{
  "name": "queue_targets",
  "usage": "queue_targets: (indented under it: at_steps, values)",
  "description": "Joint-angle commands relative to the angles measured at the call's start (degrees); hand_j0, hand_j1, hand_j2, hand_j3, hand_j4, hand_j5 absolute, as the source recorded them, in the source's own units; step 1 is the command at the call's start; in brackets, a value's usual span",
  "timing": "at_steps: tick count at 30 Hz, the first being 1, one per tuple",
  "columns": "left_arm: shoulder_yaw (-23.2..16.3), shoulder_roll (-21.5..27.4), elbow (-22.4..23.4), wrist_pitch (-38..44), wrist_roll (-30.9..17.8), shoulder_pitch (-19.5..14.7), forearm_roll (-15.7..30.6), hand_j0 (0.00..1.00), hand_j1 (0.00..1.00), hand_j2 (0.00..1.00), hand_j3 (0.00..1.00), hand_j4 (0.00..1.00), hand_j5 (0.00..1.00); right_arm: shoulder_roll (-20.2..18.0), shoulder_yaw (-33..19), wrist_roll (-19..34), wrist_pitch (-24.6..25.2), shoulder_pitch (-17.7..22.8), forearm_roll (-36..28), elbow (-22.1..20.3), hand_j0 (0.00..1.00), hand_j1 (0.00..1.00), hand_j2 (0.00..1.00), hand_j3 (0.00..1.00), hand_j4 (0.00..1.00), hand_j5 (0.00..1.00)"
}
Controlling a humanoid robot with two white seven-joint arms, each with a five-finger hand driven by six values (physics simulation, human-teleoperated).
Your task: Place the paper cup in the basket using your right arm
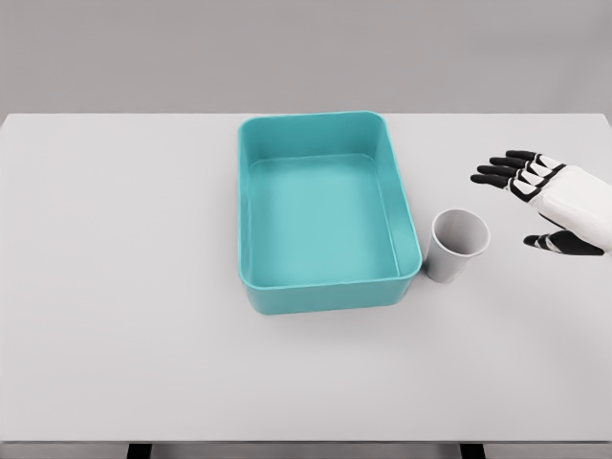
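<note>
Teal basket [251,206] sits mid-table, rectangular, nothing inside. White paper cup [456,245] stands upright just beside the basket's right wall near its front corner, mouth open upward, not quite touching as far as I can tell. Right hand [545,199] comes in from the right edge, hovering near the cup but apart from it, black fingers [499,170] spread toward it, thumb lower, holding nothing. White table [124,316] underneath

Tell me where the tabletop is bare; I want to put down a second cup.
The widest bare stretch lies left of the teal basket, out to the table edge. The strip in front of it is bare too. It is tight on the right, where the paper cup stands close beside the basket and the right hand hovers open.
</note>
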Motion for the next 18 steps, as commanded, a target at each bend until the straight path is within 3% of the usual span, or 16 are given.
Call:
queue_targets:
  at_steps: [1, 5, 8, 9, 13, 15, 18]
  values:
    - [0.0, 0.0, 0.0, 0.0, 0.0, 0.0, 0.0, 1.0, 1.0, 1.0, 1.0, 1.0, 1.0, 0.2, -0.3, 0.4, 0.1, 0.0, -0.4, 0.0, 1.0, 1.0, 1.0, 1.0, 1.0, 1.0]
    - [0.0, 0.0, 0.0, 0.0, 0.0, 0.0, 0.0, 1.0, 1.0, 1.0, 1.0, 1.0, 1.0, 0.2, -0.3, 0.7, 0.1, 0.0, -0.3, -0.1, 1.0, 1.0, 1.0, 1.0, 1.0, 1.0]
    - [0.0, 0.0, 0.0, 0.0, 0.0, 0.0, 0.0, 1.0, 1.0, 1.0, 1.0, 1.0, 1.0, 1.9, -1.5, 10.4, 0.1, -0.4, -0.2, -0.1, 1.0, 1.0, 1.0, 1.0, 1.0, 1.0]
    - [0.0, 0.0, 0.0, 0.0, 0.0, 0.0, 0.0, 1.0, 1.0, 1.0, 1.0, 1.0, 1.0, 2.7, -1.4, 10.7, 0.1, -2.7, -0.5, -0.1, 1.0, 1.0, 1.0, 1.0, 1.0, 1.0]
    - [0.0, 0.0, 0.0, 0.0, 0.0, 0.0, 0.0, 1.0, 1.0, 1.0, 1.0, 1.0, 1.0, 0.5, -0.5, 14.0, 0.1, -3.1, -11.2, 0.0, 1.0, 1.0, 1.0, 1.0, 1.0, 1.0]
    - [0.0, 0.0, 0.0, 0.0, 0.0, 0.1, 0.0, 1.0, 1.0, 1.0, 1.0, 1.0, 1.0, -2.5, 0.4, 19.0, 6.4, -4.0, -18.5, 0.0, 1.0, 1.0, 1.0, 1.0, 1.0, 1.0]
    - [0.0, 0.0, 0.0, 0.0, 0.0, 0.0, 0.0, 1.0, 1.0, 1.0, 1.0, 1.0, 1.0, -8.5, 3.2, 19.9, 19.0, -7.0, -23.0, -0.1, 1.0, 1.0, 1.0, 1.0, 1.0, 1.0]
